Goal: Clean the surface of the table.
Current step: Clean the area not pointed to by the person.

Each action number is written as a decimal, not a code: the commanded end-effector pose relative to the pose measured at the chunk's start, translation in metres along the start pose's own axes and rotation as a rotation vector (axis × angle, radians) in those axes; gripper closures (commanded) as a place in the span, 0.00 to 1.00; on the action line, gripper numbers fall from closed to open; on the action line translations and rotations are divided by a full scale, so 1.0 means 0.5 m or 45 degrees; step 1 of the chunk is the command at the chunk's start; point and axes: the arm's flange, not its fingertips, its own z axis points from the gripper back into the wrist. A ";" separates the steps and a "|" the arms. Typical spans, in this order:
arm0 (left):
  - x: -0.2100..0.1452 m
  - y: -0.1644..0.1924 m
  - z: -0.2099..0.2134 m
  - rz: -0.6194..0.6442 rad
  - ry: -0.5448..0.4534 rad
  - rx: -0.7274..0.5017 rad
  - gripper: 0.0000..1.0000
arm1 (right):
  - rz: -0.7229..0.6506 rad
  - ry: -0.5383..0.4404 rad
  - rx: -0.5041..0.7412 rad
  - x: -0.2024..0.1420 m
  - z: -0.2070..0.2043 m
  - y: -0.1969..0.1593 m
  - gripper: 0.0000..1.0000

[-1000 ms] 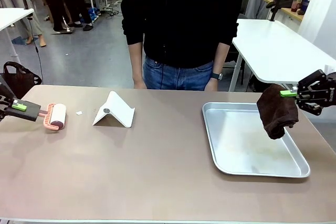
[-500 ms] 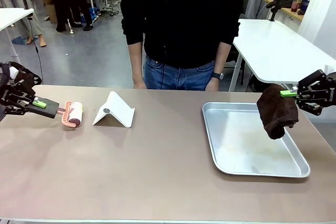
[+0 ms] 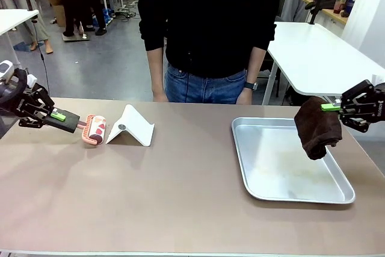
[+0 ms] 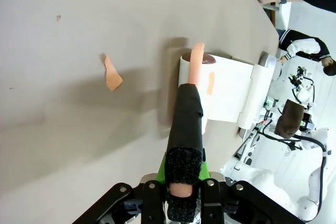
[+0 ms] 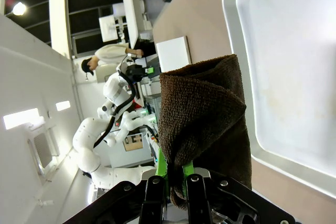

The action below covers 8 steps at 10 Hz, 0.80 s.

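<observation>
"So, how far along is it?"
"Early, I'd judge. The left gripper (image 3: 60, 115) clamps the lint roller (image 3: 94, 129), whose head meets the table (image 3: 180, 197) just beyond its fingertips. A scrap (image 4: 111, 74) lies beside it, uncollected."
"And the other?"
"The right gripper (image 3: 331, 107) pinches a brown cloth (image 3: 317, 127) hanging over the tray (image 3: 289, 194). Wiping looks unstarted."

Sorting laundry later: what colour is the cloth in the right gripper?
Dark brown cloth; clearest in the right wrist view.
</observation>
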 end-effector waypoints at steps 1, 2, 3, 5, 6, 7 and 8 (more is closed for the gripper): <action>-0.022 0.003 0.026 -0.060 -0.012 -0.048 0.78 | 0.021 0.011 0.005 -0.002 0.005 0.001 0.88; -0.046 -0.013 0.057 -0.117 -0.023 -0.107 0.78 | 0.021 0.011 0.005 -0.002 0.005 0.001 0.88; -0.076 -0.028 0.095 -0.185 -0.025 -0.169 0.78 | 0.021 0.011 0.005 -0.002 0.005 0.001 0.88; -0.137 -0.036 0.186 -0.275 -0.051 -0.278 0.78 | 0.021 0.011 0.005 -0.002 0.005 0.001 0.88; -0.161 -0.020 0.225 -0.283 -0.051 -0.309 0.78 | 0.021 0.011 0.005 -0.002 0.005 0.001 0.88; -0.180 0.000 0.261 -0.273 -0.041 -0.331 0.78 | 0.021 0.011 0.005 -0.002 0.005 0.001 0.88; -0.198 0.028 0.306 -0.260 -0.032 -0.349 0.78 | 0.021 0.011 0.005 -0.002 0.005 0.001 0.88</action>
